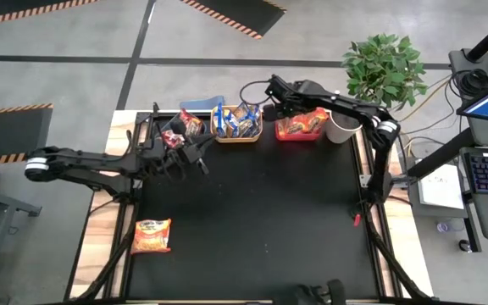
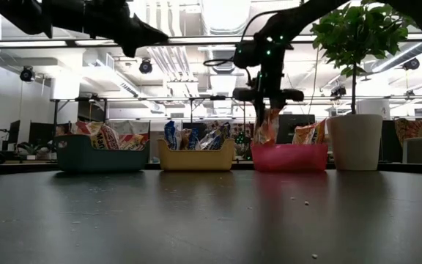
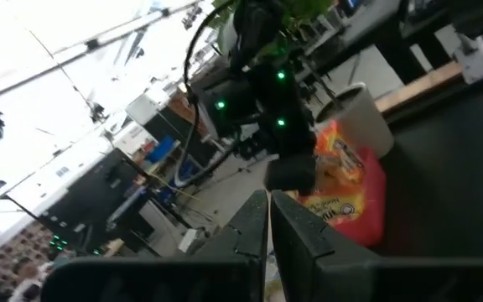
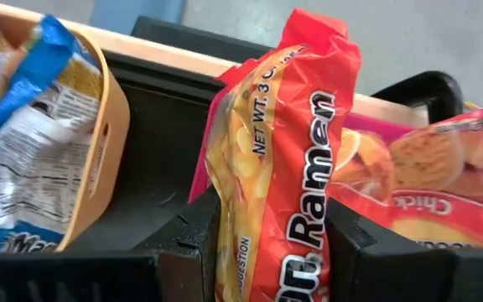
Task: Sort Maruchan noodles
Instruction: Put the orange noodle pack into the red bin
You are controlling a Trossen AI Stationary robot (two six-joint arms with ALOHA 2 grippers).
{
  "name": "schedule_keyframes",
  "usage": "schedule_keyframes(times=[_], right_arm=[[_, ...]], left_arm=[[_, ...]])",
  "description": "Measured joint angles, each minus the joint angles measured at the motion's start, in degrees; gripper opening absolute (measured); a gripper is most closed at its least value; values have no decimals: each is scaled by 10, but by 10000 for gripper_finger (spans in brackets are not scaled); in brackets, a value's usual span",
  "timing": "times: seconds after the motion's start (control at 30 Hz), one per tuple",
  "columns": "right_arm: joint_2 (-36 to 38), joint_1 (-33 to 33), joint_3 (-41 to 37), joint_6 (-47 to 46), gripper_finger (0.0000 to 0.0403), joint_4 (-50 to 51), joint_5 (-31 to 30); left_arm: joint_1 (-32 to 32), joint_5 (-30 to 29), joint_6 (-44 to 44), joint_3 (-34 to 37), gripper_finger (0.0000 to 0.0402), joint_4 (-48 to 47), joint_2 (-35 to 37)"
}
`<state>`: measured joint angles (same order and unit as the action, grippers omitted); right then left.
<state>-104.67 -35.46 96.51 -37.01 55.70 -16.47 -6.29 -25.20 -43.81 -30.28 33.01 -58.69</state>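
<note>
My right gripper (image 4: pixel 268 245) is shut on an orange-and-red Maruchan packet (image 4: pixel 285 159) above the red bin (image 2: pixel 290 158), which holds more orange packets. The yellow bin (image 1: pixel 237 134) holds blue-trimmed packets, and the blue bin (image 2: pixel 101 158) holds red-trimmed ones. One orange packet (image 1: pixel 152 235) lies flat near the table's near-left edge. My left gripper (image 1: pixel 198 158) hangs in the air in front of the blue bin, shut and empty. My right gripper pinches the packet near its upper end (image 4: pixel 250 226), one finger (image 4: pixel 183 247) on each face. It comes from above, pointing down. The packet stands upright below the fingers (image 2: pixel 266 126). Its lower end dips behind the red bin's rim, so I cannot tell whether it rests inside.
The three bins stand in a row along the table's far edge, with a white pot (image 1: pixel 341 127) holding a green plant right of the red bin. The black mat (image 1: pixel 261 220) in front of the bins carries only the loose packet.
</note>
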Motion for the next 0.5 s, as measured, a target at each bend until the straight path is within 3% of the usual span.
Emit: schedule_keyframes(times=[0.13, 0.5], right_arm=[[-17, -1, 2, -5, 118, -5, -1], [-55, -1, 1, -13, 118, -13, -3]], left_arm=[[0, 2, 14, 0, 1, -45, 12], [0, 2, 14, 1, 1, -46, 17]])
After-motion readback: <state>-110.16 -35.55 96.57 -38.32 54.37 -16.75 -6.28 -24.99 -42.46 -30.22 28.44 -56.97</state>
